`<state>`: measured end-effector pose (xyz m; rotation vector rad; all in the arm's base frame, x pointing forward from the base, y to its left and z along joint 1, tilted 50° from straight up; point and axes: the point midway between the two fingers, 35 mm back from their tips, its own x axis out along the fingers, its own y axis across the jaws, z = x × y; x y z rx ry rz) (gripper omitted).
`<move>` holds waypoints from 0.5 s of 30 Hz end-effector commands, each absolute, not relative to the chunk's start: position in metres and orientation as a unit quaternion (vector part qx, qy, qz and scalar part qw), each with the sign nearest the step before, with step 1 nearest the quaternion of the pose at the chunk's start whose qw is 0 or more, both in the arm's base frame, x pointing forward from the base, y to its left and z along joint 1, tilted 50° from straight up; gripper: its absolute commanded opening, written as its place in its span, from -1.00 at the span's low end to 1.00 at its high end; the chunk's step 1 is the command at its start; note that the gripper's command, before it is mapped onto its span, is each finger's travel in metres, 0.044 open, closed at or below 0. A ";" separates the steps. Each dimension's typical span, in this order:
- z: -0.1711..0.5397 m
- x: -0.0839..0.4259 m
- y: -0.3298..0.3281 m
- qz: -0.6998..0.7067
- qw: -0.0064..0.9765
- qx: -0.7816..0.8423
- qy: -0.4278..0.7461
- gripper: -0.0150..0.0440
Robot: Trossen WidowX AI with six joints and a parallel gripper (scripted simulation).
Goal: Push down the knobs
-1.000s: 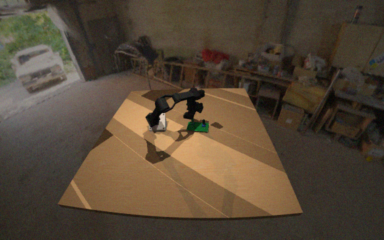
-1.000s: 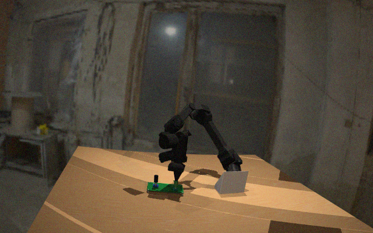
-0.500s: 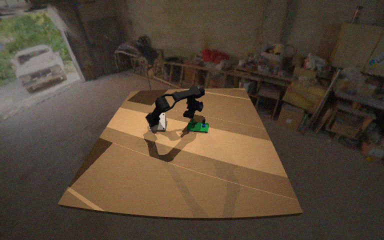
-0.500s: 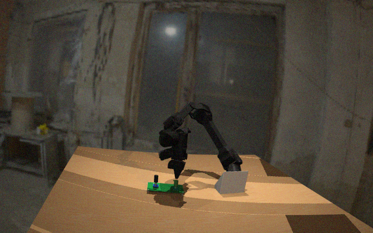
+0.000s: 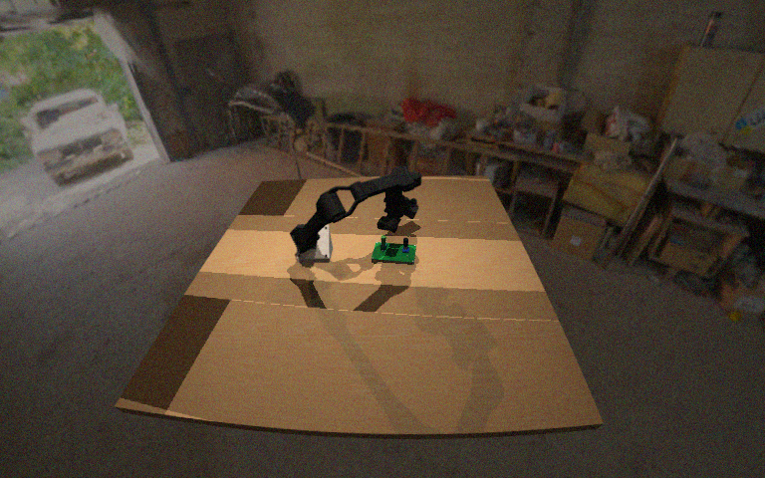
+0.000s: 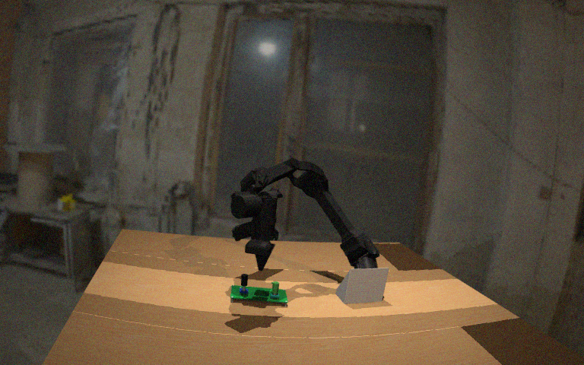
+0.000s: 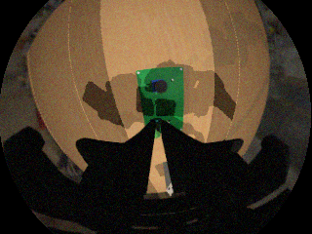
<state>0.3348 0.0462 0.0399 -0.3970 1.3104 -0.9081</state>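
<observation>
The green circuit board (image 5: 394, 256) (image 6: 258, 298) (image 7: 176, 89) stands on short legs. The black knob (image 5: 405, 241) (image 6: 244, 279) (image 7: 160, 87) is upright on its shaft, with a visible gap above the blue potentiometer (image 5: 405, 249) (image 6: 243, 291). The green knob (image 5: 383, 244) (image 6: 274, 287) is upright at the board's end nearer the arm base, low, seemingly against its potentiometer; the fingertips partly hide that area in the wrist view. My gripper (image 5: 391, 229) (image 6: 261, 268) (image 7: 158, 123) hangs above the board, clear of both knobs. Its fingers are almost together and hold nothing.
A pale wedge-shaped block (image 5: 324, 243) (image 6: 365, 286) stands at the arm's base, to one side of the board. The wooden table (image 5: 361, 365) (image 6: 172, 284) carries striped shadows. Dark chips lie flat on the board between the knobs.
</observation>
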 end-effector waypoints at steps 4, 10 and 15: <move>0.068 0.375 0.051 -0.404 0.682 -0.178 0.583 -0.49; 0.063 0.376 0.046 -0.404 0.682 -0.178 0.582 -0.49; 0.055 0.375 0.036 -0.404 0.682 -0.178 0.582 -0.49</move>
